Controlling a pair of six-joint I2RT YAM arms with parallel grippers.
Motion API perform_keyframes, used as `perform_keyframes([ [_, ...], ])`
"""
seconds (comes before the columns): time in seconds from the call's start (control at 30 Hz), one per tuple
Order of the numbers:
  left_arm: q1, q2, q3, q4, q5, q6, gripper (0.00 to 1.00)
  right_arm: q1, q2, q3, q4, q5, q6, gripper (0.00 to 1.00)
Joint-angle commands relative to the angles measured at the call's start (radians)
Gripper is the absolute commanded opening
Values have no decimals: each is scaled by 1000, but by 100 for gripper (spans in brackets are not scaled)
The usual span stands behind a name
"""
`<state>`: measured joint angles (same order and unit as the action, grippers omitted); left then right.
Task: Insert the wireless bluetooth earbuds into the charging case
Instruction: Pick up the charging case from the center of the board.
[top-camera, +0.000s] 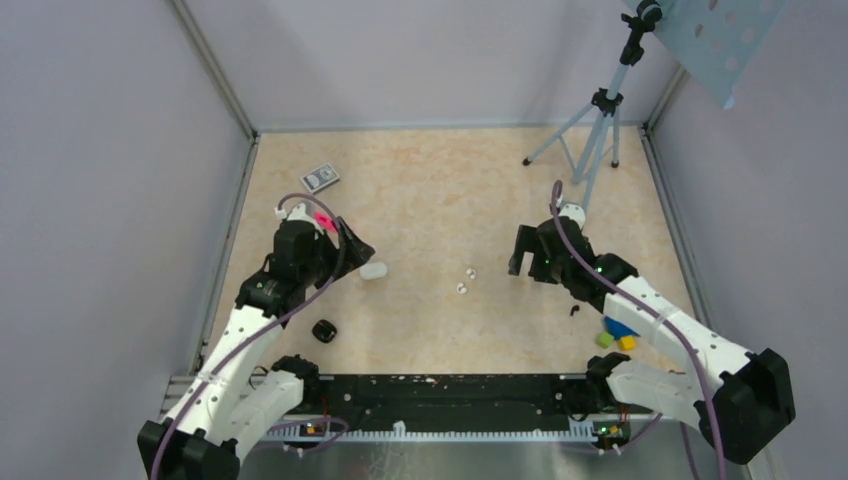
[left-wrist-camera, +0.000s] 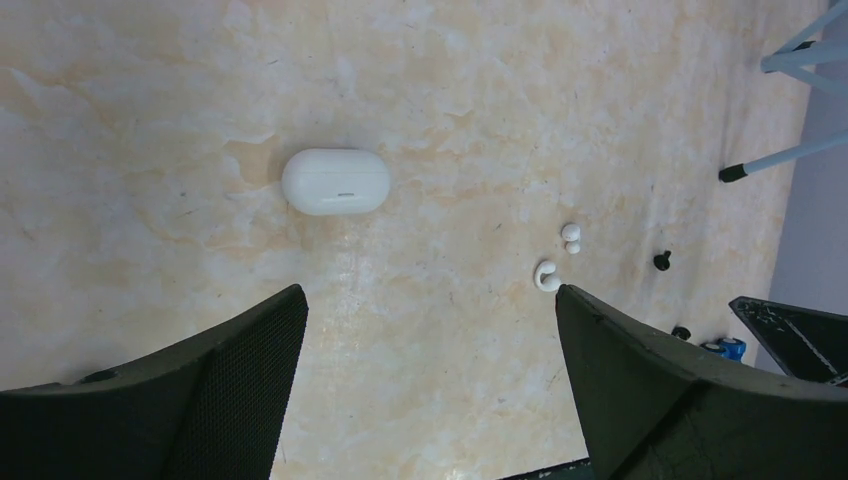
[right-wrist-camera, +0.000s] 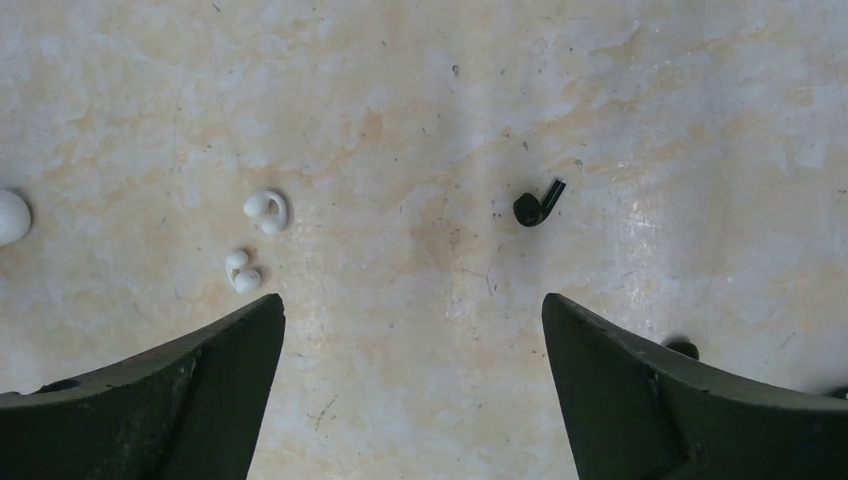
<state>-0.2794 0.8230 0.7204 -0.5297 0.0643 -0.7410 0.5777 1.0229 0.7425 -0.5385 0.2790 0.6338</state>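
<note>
A closed white charging case (top-camera: 373, 270) lies left of centre; in the left wrist view (left-wrist-camera: 336, 181) it sits ahead of my fingers. Two white earbuds (top-camera: 471, 271) (top-camera: 461, 289) lie at mid-table, seen from the left wrist (left-wrist-camera: 571, 236) (left-wrist-camera: 547, 277) and the right wrist (right-wrist-camera: 267, 209) (right-wrist-camera: 242, 272). One black earbud (right-wrist-camera: 532, 206) lies ahead of my right gripper, and another (right-wrist-camera: 683, 348) lies by its right finger. My left gripper (top-camera: 345, 245) (left-wrist-camera: 430, 300) is open and empty above the table near the white case. My right gripper (top-camera: 525, 255) (right-wrist-camera: 412, 305) is open and empty.
A small black case (top-camera: 323, 330) lies near the left arm's base. Coloured toy blocks (top-camera: 618, 335) sit by the right arm. A card box (top-camera: 320, 178) lies at the back left. A tripod (top-camera: 590, 140) stands at the back right. Walls enclose the table.
</note>
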Motion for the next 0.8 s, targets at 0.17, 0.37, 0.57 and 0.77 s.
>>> perform_keyframes([
  [0.17,1,35,58,-23,-42,-28,99,-7,-59,28,55,-9,-5,99],
  [0.37,0,200,140,-130,-16,-31,99,-7,-76,30,45,-14,-14,99],
  [0.57,-1,338,171,-166,-29,-163,99,-7,-98,38,37,-33,-33,99],
  [0.77,-4,494,211,-169,-78,-318,99,-7,-115,48,32,-56,-41,99],
])
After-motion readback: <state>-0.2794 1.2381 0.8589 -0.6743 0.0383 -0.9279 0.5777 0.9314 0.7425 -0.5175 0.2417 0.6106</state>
